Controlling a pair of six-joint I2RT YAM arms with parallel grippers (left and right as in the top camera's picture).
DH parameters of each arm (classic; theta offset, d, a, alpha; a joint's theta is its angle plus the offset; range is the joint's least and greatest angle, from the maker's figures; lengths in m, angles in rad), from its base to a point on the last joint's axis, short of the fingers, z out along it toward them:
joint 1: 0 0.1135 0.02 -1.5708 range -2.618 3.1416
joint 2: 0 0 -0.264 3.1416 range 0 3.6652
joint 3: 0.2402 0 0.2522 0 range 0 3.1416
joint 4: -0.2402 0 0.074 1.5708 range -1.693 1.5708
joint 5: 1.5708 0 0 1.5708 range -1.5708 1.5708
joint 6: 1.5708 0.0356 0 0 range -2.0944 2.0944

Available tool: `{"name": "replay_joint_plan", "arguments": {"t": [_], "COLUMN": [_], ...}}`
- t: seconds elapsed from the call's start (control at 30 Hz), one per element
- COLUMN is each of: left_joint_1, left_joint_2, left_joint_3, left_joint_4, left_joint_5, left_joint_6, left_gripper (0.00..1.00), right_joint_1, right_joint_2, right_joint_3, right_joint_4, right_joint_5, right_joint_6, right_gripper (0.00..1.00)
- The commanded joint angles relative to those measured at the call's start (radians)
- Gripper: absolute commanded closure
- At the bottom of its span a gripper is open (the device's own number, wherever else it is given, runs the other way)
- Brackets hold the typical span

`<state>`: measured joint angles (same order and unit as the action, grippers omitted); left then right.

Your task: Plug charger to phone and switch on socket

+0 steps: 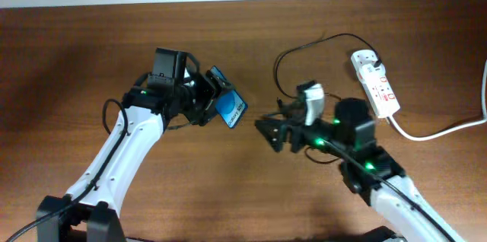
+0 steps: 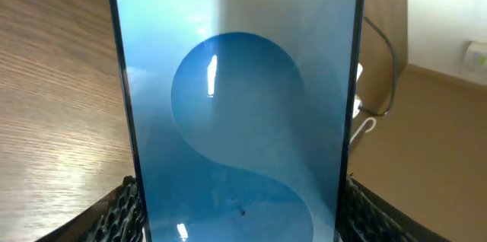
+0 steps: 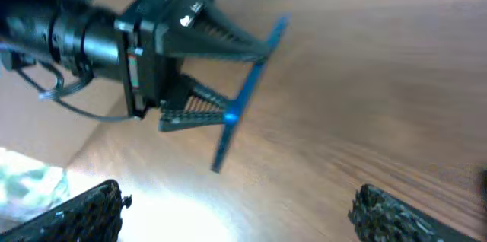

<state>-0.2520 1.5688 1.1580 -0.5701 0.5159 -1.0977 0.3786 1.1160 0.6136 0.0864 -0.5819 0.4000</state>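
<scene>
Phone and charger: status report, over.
Left gripper shut on phone, held tilted. Right gripper open, empty. Charger on table near socket, not in phone. Nothing blocking.

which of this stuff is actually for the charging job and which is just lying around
For the job:
- phone, gripped in the left hand
- charger, the thin black cable
- socket, with its white cord
- right hand, open and empty

Just lying about:
- nothing I can see; the rest is bare wooden table
</scene>
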Motion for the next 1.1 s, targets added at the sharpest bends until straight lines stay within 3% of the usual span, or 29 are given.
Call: {"name": "replay_joint_plan", "arguments": {"t": [0.0,0.07,0.13,0.4,0.7,0.83,1.0,1.07], "left_joint_1": [-0.026,-0.025,-0.025,-0.026,-0.062,-0.069,-0.069,-0.069], "left_joint_2": [-0.023,-0.023,-0.023,-0.023,-0.023,-0.023,-0.023,-0.023], "left_joint_3": [0.023,0.023,0.023,0.023,0.023,0.023,0.023,0.023], "left_joint_4": [0.056,0.095,0.103,0.117,0.162,0.162,0.162,0.162], "left_joint_5": [0.033,0.064,0.064,0.067,0.072,0.082,0.064,0.060], "left_joint_6": [-0.108,-0.135,-0.148,-0.148,-0.148,-0.148,-0.148,-0.148], "left_gripper": [0.69,0.68,0.68,0.67,0.67,0.67,0.66,0.64], "right_joint_1": [0.082,0.126,0.142,0.211,0.211,0.211,0.211,0.211], "right_joint_2": [0.193,0.320,0.353,0.355,0.396,0.396,0.396,0.396], "right_joint_3": [0.008,0.008,0.008,0.009,0.009,0.010,0.010,0.010], "right_joint_4": [0.203,0.389,0.449,0.571,0.634,0.637,0.684,0.696], "right_joint_5": [0.100,0.110,0.174,0.412,0.410,0.410,0.372,0.365], "right_joint_6": [0.001,0.040,0.080,0.088,0.092,0.092,0.127,0.161], "right_gripper": [0.02,0.02,0.00,0.34,0.51,0.76,0.93,0.96]}}
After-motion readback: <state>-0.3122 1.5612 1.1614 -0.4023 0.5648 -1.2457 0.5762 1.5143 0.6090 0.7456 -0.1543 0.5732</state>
